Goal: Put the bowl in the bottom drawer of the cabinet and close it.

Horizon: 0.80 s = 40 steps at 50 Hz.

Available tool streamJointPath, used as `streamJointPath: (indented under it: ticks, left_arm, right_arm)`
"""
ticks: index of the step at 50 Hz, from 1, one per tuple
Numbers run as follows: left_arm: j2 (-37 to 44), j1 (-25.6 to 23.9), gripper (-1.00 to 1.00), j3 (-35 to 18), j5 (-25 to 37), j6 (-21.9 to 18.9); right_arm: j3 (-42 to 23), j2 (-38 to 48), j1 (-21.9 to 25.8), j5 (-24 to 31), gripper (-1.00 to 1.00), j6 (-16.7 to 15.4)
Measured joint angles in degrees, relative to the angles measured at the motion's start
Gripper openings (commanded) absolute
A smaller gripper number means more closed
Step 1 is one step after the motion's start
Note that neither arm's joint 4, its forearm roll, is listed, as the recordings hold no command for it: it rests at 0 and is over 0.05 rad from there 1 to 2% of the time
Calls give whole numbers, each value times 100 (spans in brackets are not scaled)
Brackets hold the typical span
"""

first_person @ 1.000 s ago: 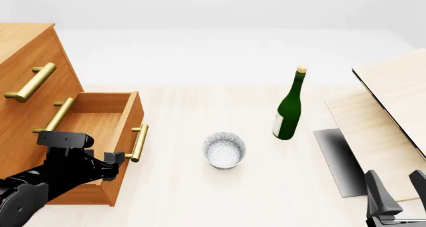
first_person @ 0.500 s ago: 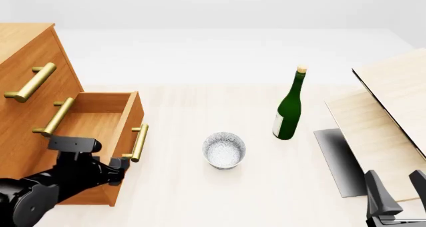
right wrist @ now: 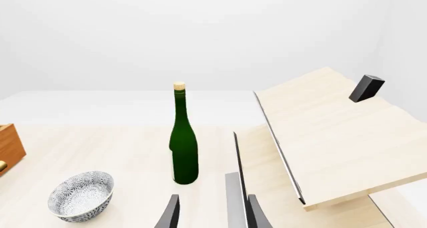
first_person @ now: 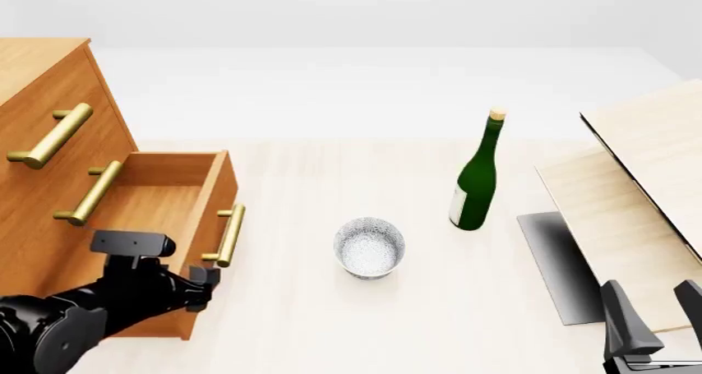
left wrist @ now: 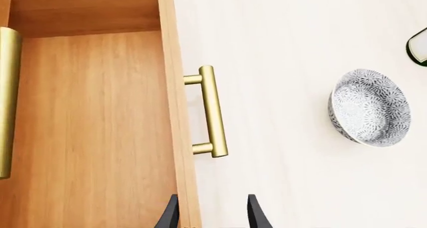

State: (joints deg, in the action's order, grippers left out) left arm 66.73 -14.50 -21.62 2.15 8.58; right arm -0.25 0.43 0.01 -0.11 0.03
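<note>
my left claw (first_person: 204,277) is parted, gripping nothing, fingertips cropped. right claw (first_person: 656,316) likewise parted. one bowl (first_person: 370,247) at three o'clock of the open bottom drawer (first_person: 164,218); three brass handles.

A green bottle (first_person: 476,181) stands upright on the table (first_person: 329,316), near tilted pale boards (first_person: 636,177).

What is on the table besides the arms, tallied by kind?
Cabinet: 1
Drawer handles: 3
Bowl: 1
Green bottle: 1
Pale wood boards: 2
Small black block: 1
Total: 9
</note>
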Motion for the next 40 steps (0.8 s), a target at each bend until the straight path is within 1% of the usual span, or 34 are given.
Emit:
streamJointPath:
  ticks: [40]
  left_arm:
    - [213, -482, 100, 2, -269, 218]
  right_arm:
    - [0, 0, 0, 0, 100, -1]
